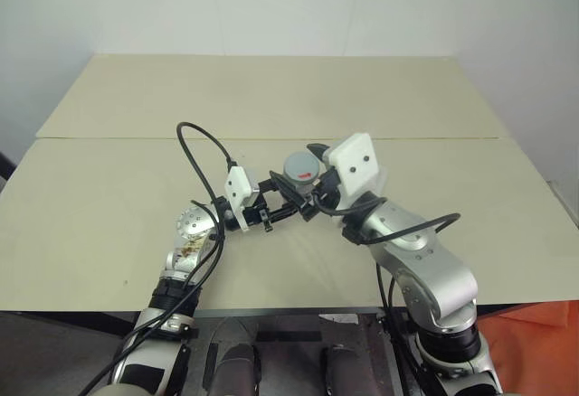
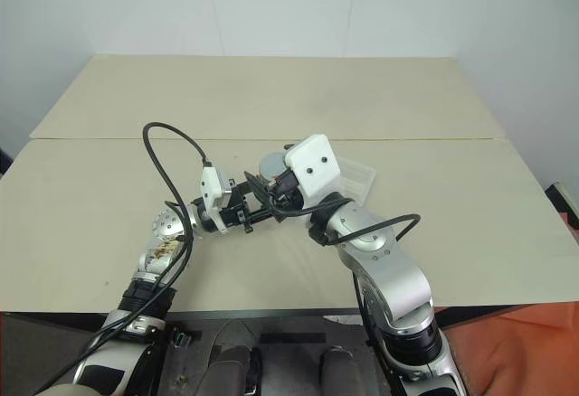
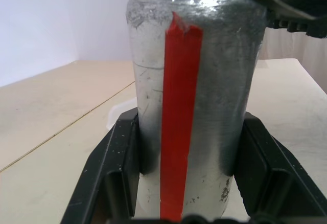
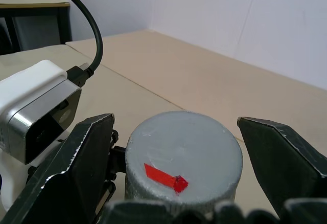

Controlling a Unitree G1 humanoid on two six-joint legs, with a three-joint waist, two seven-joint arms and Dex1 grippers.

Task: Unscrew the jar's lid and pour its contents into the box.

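Right gripper (image 4: 184, 178) straddles lid (image 4: 184, 155), not touching.

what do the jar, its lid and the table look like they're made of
Jar: silvery, scuffed, glossy wall with a red strip; coated glass or metal, hard to say.
Lid: matte grey, slightly rough top, probably painted plastic or metal.
Table: pale beige matte board, likely laminate or wood.

You look down on a pale beige table (image 1: 118, 197) with a seam running left to right across it, plain white walls (image 1: 271, 7) behind it, and something orange (image 1: 534, 342) at near right.
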